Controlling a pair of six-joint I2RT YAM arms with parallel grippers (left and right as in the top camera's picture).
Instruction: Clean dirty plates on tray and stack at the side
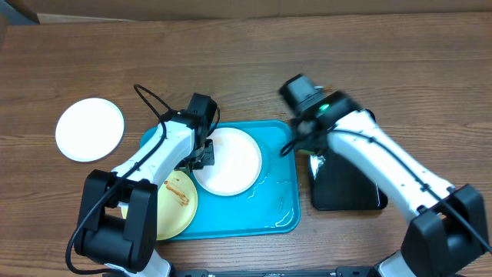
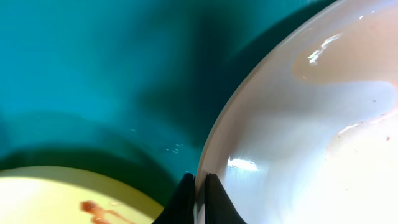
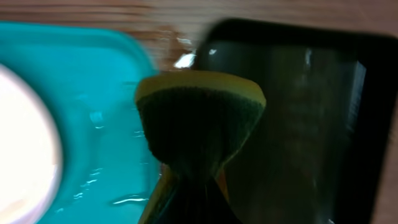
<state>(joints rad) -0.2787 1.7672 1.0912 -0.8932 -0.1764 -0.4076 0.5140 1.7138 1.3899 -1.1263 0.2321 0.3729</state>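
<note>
The left claw is pinched shut on the rim of the white plate, which lies in the tray, toward its far side. A grip right at the edge looks meant to pin the plate, or tip it, so it cannot skate on the wet tray floor under a scrub. The left wrist view shows a thin brownish film of watery sauce across its face, so I judge it is not yet clean.

The right claw is closed on a sponge, yellow with a dark green scouring face turned outward. It hangs over the seam between the tray's right rim and the black tray, a little apart from the white plate. Whether it is bound for the plate or the black tray, I cannot tell.

The yellow plate sits at the tray's near left corner, just beside the white one, with a red-brown smear on it. A third plate, white and clean-looking, lies on the bench well left of the tray, likely the base of the stack.
</note>
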